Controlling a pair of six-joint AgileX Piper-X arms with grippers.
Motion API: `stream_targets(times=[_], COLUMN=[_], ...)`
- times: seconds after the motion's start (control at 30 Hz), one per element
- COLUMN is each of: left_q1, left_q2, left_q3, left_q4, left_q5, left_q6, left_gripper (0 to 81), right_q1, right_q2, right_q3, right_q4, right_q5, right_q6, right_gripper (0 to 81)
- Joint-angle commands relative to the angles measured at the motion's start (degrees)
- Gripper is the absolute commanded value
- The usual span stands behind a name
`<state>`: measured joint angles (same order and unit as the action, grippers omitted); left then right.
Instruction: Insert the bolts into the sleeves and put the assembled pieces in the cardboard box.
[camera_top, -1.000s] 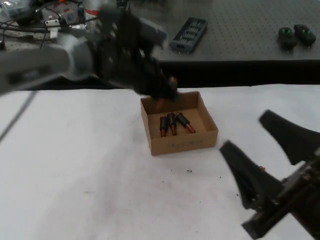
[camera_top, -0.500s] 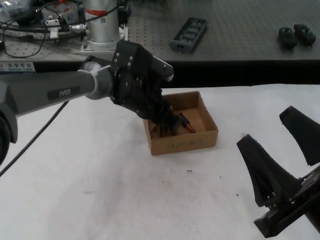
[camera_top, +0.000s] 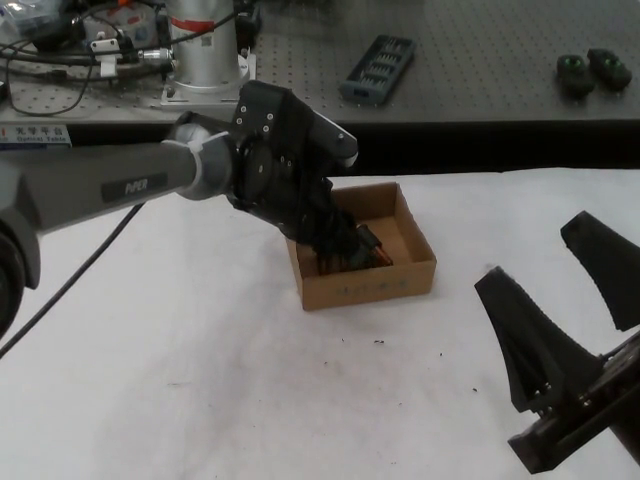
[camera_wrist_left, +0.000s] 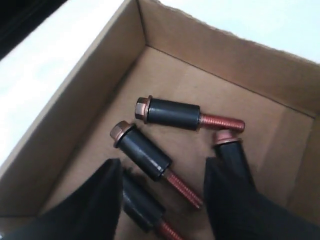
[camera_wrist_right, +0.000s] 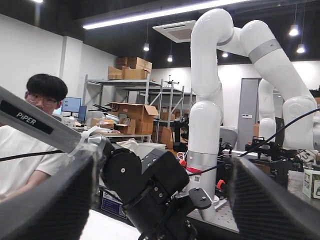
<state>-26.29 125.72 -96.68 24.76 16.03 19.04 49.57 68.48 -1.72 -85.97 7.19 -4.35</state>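
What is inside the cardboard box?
Four sleeved bolts lie on the cardboard box floor. The left hand hides parts of two; the floor beneath it is covered.

One cardboard box (camera_top: 365, 285). Four assembled pieces (camera_wrist_left: 172, 114) lie inside it. Two are in plain view and two sit partly behind the left gripper (camera_wrist_left: 164, 172), so the fourth is likely, not certain. On the far worktop: one slotted tray (camera_top: 378, 65) and two dark knobs (camera_top: 592, 70).

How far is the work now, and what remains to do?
Done: four assembled pieces lie in the cardboard box, each bolt through its sleeve. In hand: nothing; the left gripper is open inside the box, the right gripper open and empty. Left: probably only to lift the left arm out.
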Motion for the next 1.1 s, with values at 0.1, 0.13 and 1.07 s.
stream_targets(times=[0.1,0.13,1.07], left_q1=[-0.2,-0.2,-23.8], left_q2=[-5.5,-6.7,-7.6], left_q3=[-0.7,-0.7,-0.6], left_q4=[3.3,4.7,17.9], left_q5=[3.5,5.5,-9.4], left_q6=[0.2,-0.2,30.2], left_gripper=[32.9,32.9,33.0], right_q1=[-0.3,-0.3,-0.1], right_q2=[-2.4,-3.5,-68.5], right_q3=[0.2,0.2,-21.7], right_q4=[-2.5,-1.5,103.8], right_q5=[9.5,10.4,15.9], right_q6=[-1.4,-1.7,14.2], right_gripper=[54.4,54.4,41.2])
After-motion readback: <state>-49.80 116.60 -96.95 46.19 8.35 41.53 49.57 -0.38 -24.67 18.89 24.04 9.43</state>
